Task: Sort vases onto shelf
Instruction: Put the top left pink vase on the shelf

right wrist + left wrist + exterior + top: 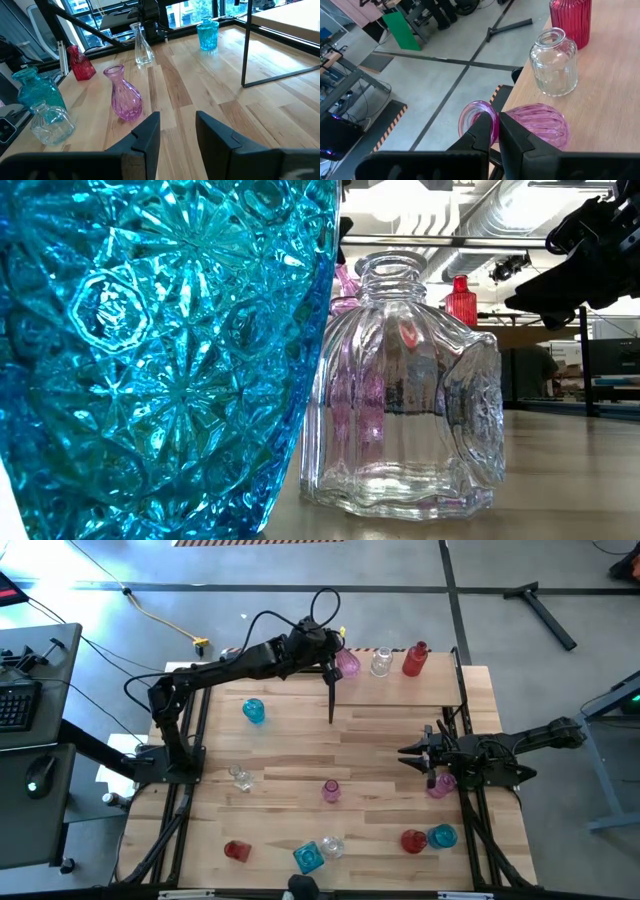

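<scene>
The left tool (492,131) sits at the shelf's (400,690) far left edge, its fingers (482,132) nearly together, pinching the rim of a pink round vase (540,125). That vase is ribbed, translucent and bulbous, tilted over on the shelf just beside a clear squat vase (554,62) and a red ribbed vase (570,20), the three in a row. The right tool (177,132) hovers over the counter (290,755) near its right edge, fingers narrowly apart and holding nothing; a pink bottle-like vase (124,94) stands ahead of it, apart.
</scene>
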`<state>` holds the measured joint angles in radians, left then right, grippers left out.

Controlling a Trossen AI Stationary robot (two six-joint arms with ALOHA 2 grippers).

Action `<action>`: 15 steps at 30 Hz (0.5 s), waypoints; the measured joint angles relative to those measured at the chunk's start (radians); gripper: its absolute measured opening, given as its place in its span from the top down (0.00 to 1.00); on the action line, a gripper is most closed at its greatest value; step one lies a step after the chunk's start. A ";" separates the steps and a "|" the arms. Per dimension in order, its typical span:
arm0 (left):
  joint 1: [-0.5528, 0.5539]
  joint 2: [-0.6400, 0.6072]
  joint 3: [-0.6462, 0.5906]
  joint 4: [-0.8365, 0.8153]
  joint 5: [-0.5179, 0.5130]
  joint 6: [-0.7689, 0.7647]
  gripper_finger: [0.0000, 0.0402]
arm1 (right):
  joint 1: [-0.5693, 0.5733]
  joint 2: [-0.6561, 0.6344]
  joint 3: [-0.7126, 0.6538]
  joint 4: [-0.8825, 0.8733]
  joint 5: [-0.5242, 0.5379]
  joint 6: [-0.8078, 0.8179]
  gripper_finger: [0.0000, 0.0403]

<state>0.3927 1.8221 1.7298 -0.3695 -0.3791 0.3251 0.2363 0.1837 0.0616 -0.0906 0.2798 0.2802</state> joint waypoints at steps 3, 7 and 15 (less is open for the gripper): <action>0.000 0.000 0.000 0.000 0.000 -0.001 0.96 | 0.000 0.000 0.000 0.000 0.000 0.000 0.73; 0.002 0.006 0.000 0.001 0.001 -0.011 0.95 | 0.000 0.000 0.000 0.000 0.000 0.000 0.73; 0.002 0.016 0.002 0.004 0.013 -0.029 0.95 | 0.000 0.000 0.000 -0.002 0.000 0.000 0.73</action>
<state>0.3951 1.8378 1.7317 -0.3654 -0.3662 0.2962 0.2363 0.1837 0.0616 -0.0929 0.2802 0.2802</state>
